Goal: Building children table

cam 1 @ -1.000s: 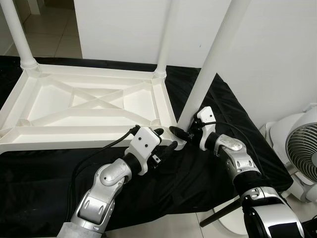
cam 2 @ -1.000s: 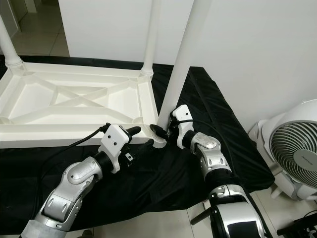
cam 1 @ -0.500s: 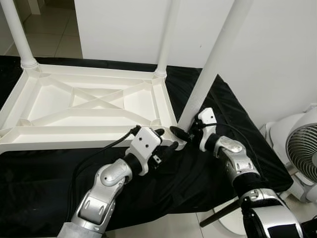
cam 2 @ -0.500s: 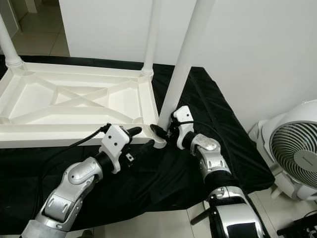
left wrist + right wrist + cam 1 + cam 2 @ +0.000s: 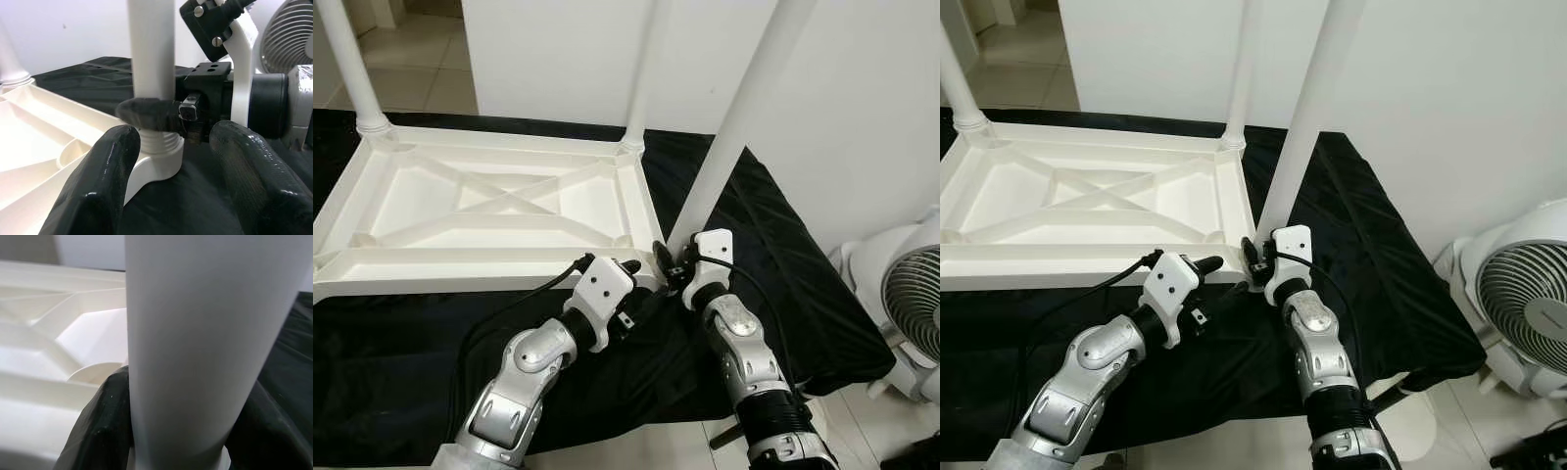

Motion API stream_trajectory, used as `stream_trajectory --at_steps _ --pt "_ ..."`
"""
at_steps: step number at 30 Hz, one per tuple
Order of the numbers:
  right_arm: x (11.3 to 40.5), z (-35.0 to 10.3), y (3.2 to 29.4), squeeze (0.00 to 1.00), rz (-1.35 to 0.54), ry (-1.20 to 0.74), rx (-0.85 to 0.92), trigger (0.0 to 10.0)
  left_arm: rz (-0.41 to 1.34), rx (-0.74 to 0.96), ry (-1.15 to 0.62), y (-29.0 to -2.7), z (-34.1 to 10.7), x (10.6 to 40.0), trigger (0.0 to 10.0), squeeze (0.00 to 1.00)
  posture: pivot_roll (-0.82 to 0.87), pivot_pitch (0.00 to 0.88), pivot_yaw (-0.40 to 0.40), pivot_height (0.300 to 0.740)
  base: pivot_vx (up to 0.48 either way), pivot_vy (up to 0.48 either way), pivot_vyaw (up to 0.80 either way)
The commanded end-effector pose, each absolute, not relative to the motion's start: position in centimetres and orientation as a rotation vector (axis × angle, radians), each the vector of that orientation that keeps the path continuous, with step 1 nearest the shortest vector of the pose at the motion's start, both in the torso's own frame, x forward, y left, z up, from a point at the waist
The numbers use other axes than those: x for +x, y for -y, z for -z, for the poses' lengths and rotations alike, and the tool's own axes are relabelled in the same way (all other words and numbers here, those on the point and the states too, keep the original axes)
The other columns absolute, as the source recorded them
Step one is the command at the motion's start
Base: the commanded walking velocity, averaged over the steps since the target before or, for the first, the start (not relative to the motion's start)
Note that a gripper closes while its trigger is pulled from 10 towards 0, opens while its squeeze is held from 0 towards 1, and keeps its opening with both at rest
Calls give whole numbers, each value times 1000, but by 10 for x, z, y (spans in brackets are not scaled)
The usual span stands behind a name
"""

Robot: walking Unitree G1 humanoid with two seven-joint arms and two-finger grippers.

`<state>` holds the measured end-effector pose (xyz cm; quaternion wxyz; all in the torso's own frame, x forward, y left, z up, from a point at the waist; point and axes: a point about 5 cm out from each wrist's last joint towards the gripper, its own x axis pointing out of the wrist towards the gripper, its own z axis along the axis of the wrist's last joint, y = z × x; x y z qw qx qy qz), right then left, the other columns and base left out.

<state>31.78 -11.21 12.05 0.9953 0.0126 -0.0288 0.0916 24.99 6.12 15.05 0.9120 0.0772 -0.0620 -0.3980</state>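
Note:
A white children's table [image 5: 489, 201] lies upside down on a black cloth [image 5: 783, 255]. Legs stand up at its far left corner [image 5: 347, 69], far right corner [image 5: 641, 78] and near right corner [image 5: 734, 137]. My right gripper [image 5: 668, 269] is shut on the base of the near right leg [image 5: 195, 347], one finger [image 5: 102, 421] on each side, just above the socket. My left gripper [image 5: 641, 282] is open beside the same corner. In the left wrist view its fingers [image 5: 107, 161] are spread in front of the socket, touching nothing.
A white fan [image 5: 1518, 304] stands on the floor to the right, close to the cloth's edge. A white wall [image 5: 862, 117] rises behind the table's right side. Tiled floor [image 5: 411, 83] lies beyond the far left corner.
My right forearm has swung in from the right and now comes up from below, its wrist turned around the leg's base. The grip on the leg holds. The left gripper has barely moved.

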Motion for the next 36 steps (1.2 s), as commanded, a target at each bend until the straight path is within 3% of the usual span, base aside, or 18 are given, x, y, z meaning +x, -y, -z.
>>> stream_trajectory --at_steps 1,8,9,10,11,18,20,21,22,23,26,36 --pt "316 -112 128 0 -78 17 -22 10000 841 155 118 -58 -148 248 10000 0 157 0 -122 740 0 0 0" --pt "310 -114 113 0 -68 15 -1 10000 844 156 119 -57 -149 248 10000 0 165 0 -123 740 0 0 0" --pt "309 -116 110 655 -77 16 8 10000 844 157 120 -57 -149 248 10000 0 165 0 -123 740 0 0 0" --pt "309 -116 110 655 -77 16 8 10000 844 157 120 -57 -149 248 10000 0 165 0 -123 740 0 0 0" --pt "309 -119 111 1000 -76 25 19 10000 843 157 120 -58 -149 248 10000 0 168 0 -123 740 0 0 0" --pt "311 -125 114 1000 -104 50 40 10000 841 158 120 -58 -149 248 10000 0 169 0 -121 740 0 0 0" --pt "315 -130 119 1000 -216 65 32 10000 841 159 120 -59 -149 247 10000 0 169 0 -119 740 0 0 0" --pt "316 -132 122 906 -270 67 23 10000 840 159 120 -59 -149 248 10000 0 169 0 -117 740 0 0 0" --pt "316 -132 122 906 -270 67 23 10000 840 159 120 -59 -149 248 10000 0 169 0 -117 740 0 0 0" --pt "319 -133 123 0 -391 58 -11 10000 840 160 121 -59 -150 248 10000 0 170 0 -116 740 0 0 0" --pt "322 -132 125 0 -529 41 -64 10000 839 161 121 -60 -150 248 10000 0 170 0 -115 740 0 0 0" --pt "332 -130 124 0 -710 10 -125 10000 834 163 120 -62 -151 248 10000 0 183 0 -107 740 0 0 0"
